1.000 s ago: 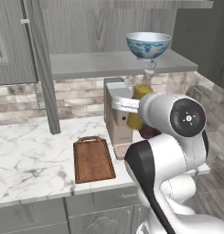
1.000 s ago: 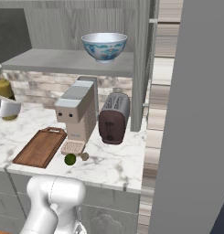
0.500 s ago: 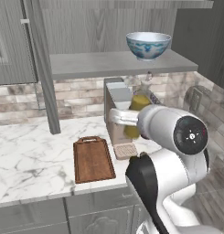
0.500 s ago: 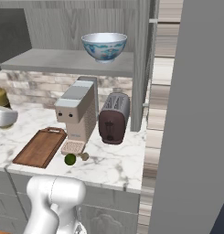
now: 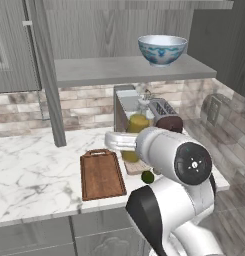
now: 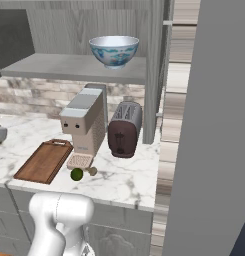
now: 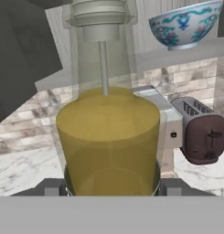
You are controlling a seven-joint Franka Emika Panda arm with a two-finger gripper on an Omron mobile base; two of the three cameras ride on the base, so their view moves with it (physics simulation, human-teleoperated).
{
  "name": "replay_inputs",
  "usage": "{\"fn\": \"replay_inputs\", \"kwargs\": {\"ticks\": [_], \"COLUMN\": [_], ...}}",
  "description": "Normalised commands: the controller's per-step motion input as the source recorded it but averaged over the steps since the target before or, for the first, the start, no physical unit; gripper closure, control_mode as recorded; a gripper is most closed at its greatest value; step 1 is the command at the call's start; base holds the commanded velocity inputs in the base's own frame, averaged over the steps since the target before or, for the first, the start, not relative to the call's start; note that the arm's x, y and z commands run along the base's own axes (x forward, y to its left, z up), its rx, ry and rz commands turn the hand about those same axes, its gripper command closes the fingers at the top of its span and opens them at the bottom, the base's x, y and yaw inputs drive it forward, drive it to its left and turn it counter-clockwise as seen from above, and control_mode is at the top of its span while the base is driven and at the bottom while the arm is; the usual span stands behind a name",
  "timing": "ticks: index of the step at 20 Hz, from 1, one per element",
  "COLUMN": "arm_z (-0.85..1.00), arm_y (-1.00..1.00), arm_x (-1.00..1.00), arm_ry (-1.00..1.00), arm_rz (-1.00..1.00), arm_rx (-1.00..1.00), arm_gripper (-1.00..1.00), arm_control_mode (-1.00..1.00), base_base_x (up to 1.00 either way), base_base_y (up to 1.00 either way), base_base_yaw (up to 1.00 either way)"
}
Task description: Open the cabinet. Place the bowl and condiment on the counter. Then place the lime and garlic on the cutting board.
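Claw (image 7: 109, 189) is clamped on the condiment (image 7: 107, 132), cabinet (image 5: 24, 50) open, but bowl (image 5: 162, 49) is on the shelf, lime (image 6: 76, 174) and garlic (image 6: 92, 171) off the board (image 5: 101, 174).

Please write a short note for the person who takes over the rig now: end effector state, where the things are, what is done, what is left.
End effector: shut on the condiment, carried above the counter.
Cabinet: open.
Bowl: on the shelf.
Lime and garlic: on the counter, beside the cutting board.
Done: cabinet open, condiment taken.
Left: set down the condiment, move the bowl, put lime and garlic on the board.
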Motion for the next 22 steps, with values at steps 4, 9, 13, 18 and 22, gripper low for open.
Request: {"fn": "replay_inputs", "kwargs": {"ticks": [4,9,13,18,22], "arm_z": [-0.21,-0.25,-0.29,-0.34,-0.36], "arm_y": [0.35,0.14,0.13,0.08,0.05], "arm_x": [-0.26,-0.41,-0.41,-0.29,-0.14], "arm_ry": [-0.01,-0.04,-0.04,-0.06,-0.08], "arm_rz": [0.04,0.03,0.02,0.01,0.02], "arm_rx": [0.0,0.0,0.0,0.0,0.0], "arm_gripper": [1.0,1.0,1.0,1.0,1.0], "arm_control_mode": [-1.0,-1.0,-1.0,-1.0,-1.0], "base_base_x": [0.0,0.0,0.0,0.0,0.0], "base_base_y": [0.0,0.0,0.0,0.0,0.0], "base_base_yaw": [0.0,0.0,0.0,0.0,0.0]}}
